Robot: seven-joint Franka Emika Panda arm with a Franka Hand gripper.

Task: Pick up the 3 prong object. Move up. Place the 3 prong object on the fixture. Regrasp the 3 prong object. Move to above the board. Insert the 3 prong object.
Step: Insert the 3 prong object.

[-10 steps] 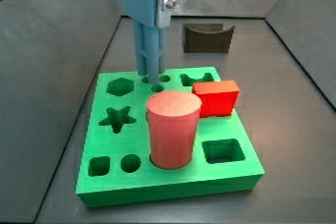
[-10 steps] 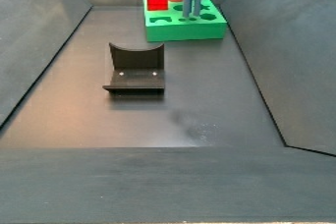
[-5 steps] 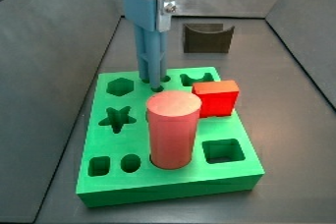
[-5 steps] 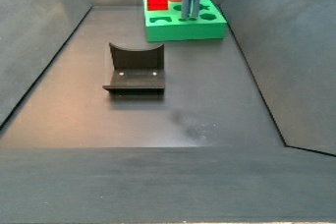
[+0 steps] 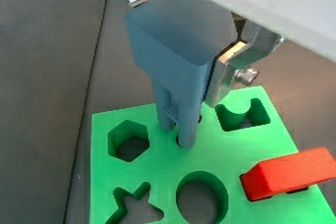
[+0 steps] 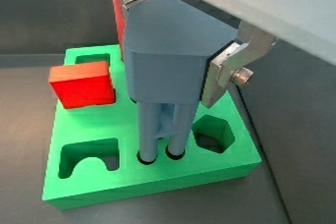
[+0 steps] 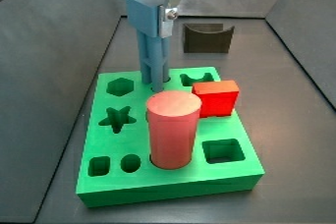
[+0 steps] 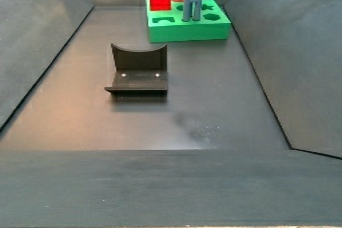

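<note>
My gripper [image 7: 152, 4] is shut on the grey-blue 3 prong object [image 7: 148, 46] and holds it upright over the green board [image 7: 171, 182]. In both wrist views the silver fingers [image 5: 241, 55] clamp the object's pointed body [image 5: 171, 61] from two sides. Its prongs reach down into small round holes near the board's back edge [image 6: 118, 159]. The object also shows in a wrist view [image 6: 164, 71] and in a side view [image 8: 195, 2]. The dark fixture [image 8: 138, 70] [image 7: 207, 37] stands empty on the floor, apart from the board; it also shows behind the board.
A pink cylinder [image 7: 172, 130] stands upright in the board just in front of the object. A red cube [image 7: 217, 97] sits on the board to its right, also seen in a wrist view [image 5: 289, 174]. Grey sloping walls enclose the dark floor.
My gripper has moved slightly down with the 3 prong object, so the prongs sit a little deeper at the board's holes. Nothing else has moved.
</note>
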